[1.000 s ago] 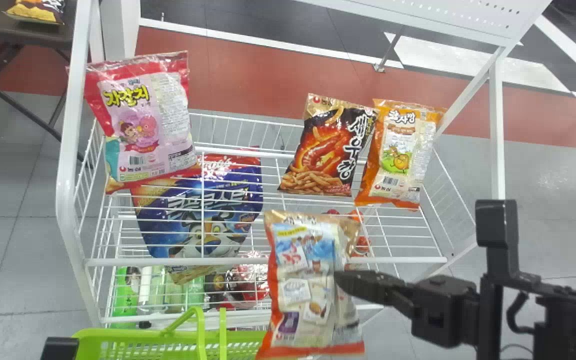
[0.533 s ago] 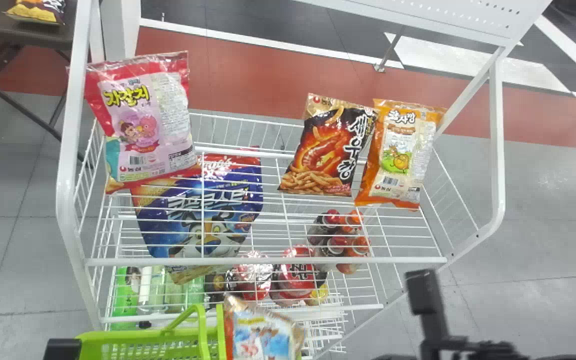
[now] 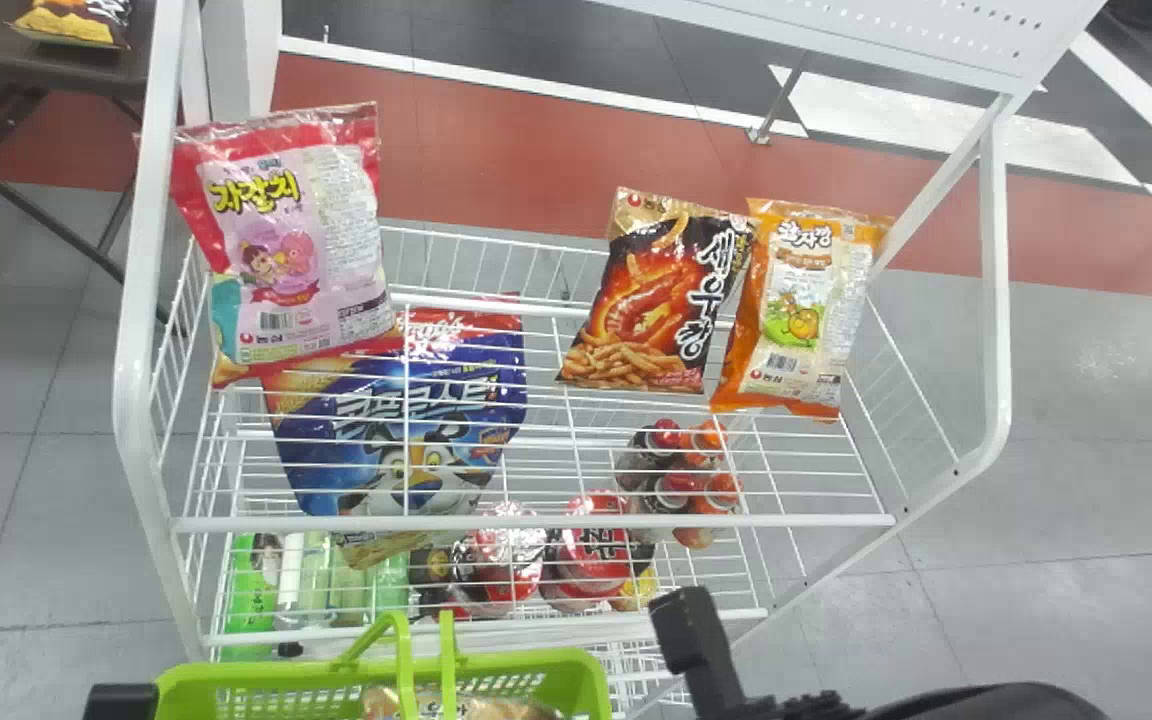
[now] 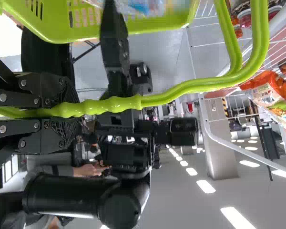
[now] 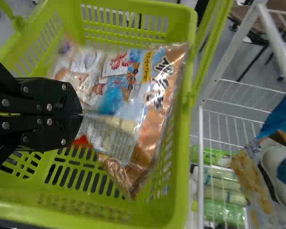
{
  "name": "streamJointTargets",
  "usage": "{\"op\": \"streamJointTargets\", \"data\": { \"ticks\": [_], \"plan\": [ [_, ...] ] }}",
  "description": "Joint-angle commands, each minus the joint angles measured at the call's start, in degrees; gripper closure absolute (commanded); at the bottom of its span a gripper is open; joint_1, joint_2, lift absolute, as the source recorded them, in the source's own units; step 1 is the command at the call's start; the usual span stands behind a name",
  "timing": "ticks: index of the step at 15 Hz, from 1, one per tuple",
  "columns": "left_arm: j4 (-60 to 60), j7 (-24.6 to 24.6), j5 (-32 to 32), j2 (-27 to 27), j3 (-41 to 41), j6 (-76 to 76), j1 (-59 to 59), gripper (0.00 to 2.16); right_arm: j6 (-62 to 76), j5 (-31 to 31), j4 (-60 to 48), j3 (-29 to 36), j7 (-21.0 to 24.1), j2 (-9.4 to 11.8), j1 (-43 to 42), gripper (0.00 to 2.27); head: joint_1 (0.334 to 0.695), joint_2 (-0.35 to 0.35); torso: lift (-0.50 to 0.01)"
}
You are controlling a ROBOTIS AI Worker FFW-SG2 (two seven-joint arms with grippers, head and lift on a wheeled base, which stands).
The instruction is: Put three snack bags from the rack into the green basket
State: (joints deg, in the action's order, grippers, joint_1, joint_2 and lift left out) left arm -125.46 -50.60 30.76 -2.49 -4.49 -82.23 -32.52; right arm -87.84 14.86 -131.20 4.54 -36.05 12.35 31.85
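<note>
Well, the right fingers (image 5: pixel 62 97) pinch a lettered bag (image 5: pixel 155 98) — inside green basket (image 5: pixel 181 157).

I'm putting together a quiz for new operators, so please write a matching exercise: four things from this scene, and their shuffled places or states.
Things
1. right pincer
2. left pincer
3. blue tiger-face bag
4. orange snack bag

Places or states
A. closed on the basket handle
B. beside the black snack bag
C. holding a crinkly snack bag in the green basket
D. partly behind the pink-and-red snack bag

Pairs: 1-C, 2-A, 3-D, 4-B
</note>
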Motion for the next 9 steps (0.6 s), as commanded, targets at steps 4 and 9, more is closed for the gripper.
{"op": "streamJointTargets", "data": {
  "ticks": [4, 9],
  "plan": [
    [0.0, 0.2, -0.1, -0.1, 0.3, 0.0, 0.3, 2.05, -2.2, -1.8, -4.8, 0.2, -1.8, 1.6, 0.7, 0.0, 0.695, -0.35, 0.0],
    [0.1, 0.2, -0.1, 0.0, 0.4, 0.2, -0.1, 2.05, 11.2, 1.1, -10.5, 8.0, -3.4, -0.1, 1.6, 0.05, 0.695, -0.35, 0.0]
  ]
}}
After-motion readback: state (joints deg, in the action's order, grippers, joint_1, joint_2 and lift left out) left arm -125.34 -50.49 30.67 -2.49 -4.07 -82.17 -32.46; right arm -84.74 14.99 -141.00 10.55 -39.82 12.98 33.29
